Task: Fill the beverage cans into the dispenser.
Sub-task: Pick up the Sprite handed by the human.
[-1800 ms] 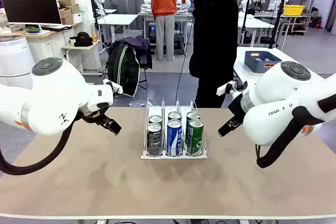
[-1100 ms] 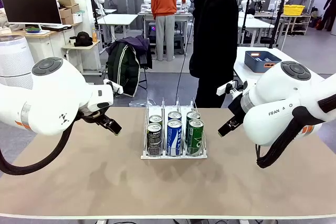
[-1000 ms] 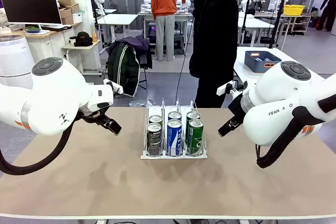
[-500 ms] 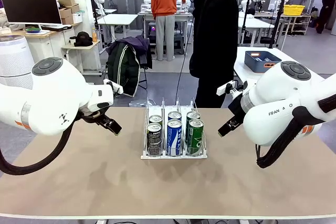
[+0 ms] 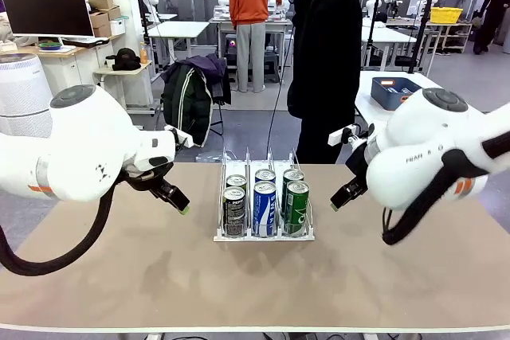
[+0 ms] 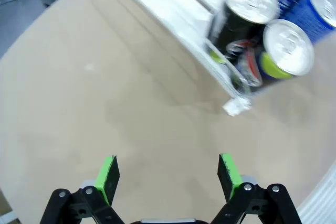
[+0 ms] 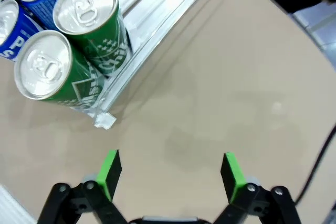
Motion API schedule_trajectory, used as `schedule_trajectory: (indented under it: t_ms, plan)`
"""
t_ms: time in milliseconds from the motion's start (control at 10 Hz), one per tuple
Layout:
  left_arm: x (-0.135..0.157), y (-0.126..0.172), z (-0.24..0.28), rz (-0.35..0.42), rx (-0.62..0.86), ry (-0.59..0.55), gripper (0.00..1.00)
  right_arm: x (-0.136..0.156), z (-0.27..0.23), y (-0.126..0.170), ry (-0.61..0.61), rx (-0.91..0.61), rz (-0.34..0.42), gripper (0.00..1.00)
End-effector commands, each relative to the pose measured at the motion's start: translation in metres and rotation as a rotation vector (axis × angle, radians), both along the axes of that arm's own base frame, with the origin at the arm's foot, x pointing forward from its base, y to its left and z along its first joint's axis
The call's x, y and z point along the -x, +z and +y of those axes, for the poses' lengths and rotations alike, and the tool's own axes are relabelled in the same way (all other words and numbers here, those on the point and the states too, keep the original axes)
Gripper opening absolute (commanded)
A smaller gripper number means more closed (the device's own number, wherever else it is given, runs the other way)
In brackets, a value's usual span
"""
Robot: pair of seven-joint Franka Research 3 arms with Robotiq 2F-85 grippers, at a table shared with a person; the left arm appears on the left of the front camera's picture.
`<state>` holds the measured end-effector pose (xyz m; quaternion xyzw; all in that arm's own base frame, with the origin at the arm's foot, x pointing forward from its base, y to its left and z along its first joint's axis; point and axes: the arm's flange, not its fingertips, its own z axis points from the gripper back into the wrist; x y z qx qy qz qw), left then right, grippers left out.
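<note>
The clear dispenser [image 5: 264, 232] stands at the table's middle and holds several beverage cans: black ones [image 5: 233, 211] in the left lane, blue ones [image 5: 264, 208] in the middle, green ones [image 5: 297, 206] on the right. My left gripper [image 5: 177, 201] hovers open and empty left of the rack. In the left wrist view its green pads [image 6: 107, 178] spread over bare table, with the black cans [image 6: 244, 29] and the dispenser [image 6: 181, 17] ahead. My right gripper [image 5: 341, 194] hangs open and empty right of the rack. The right wrist view shows the green cans [image 7: 86, 22] and the dispenser [image 7: 134, 59] at upper left.
A person in black [image 5: 327, 53] stands at the table's far side behind the dispenser. A blue bin [image 5: 396, 91] sits on another table at the back right. Bare tabletop [image 5: 255, 284] stretches in front of the rack and on both sides.
My left gripper has moved a little nearer the rack. The right arm has shifted slightly up and left. The cans stay put.
</note>
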<state>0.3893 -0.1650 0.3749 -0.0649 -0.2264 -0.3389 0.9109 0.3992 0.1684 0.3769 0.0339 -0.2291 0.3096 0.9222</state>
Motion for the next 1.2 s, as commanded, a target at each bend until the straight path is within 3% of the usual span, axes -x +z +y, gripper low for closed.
schedule_trajectory:
  t_ms: [0, 200, 400, 800, 1100]
  plan:
    - [-0.010, 0.030, 0.044, 0.093, 0.064, -0.147, 1.00, -0.015, -0.007, 0.035, 0.036, -0.020, 0.093, 1.00]
    - [-0.010, 0.064, 0.055, 0.051, 0.140, -0.263, 1.00, -0.012, -0.009, 0.080, 0.121, -0.042, 0.168, 1.00]
    - [-0.007, 0.106, 0.071, 0.012, 0.137, -0.353, 1.00, 0.008, -0.019, 0.130, 0.179, -0.068, 0.146, 1.00]
    - [0.011, 0.187, 0.100, -0.052, 0.141, -0.357, 1.00, 0.017, -0.057, 0.205, 0.210, -0.230, 0.132, 1.00]
    - [0.021, 0.213, 0.123, -0.127, 0.173, -0.263, 1.00, 0.010, -0.078, 0.227, 0.197, -0.351, 0.072, 1.00]
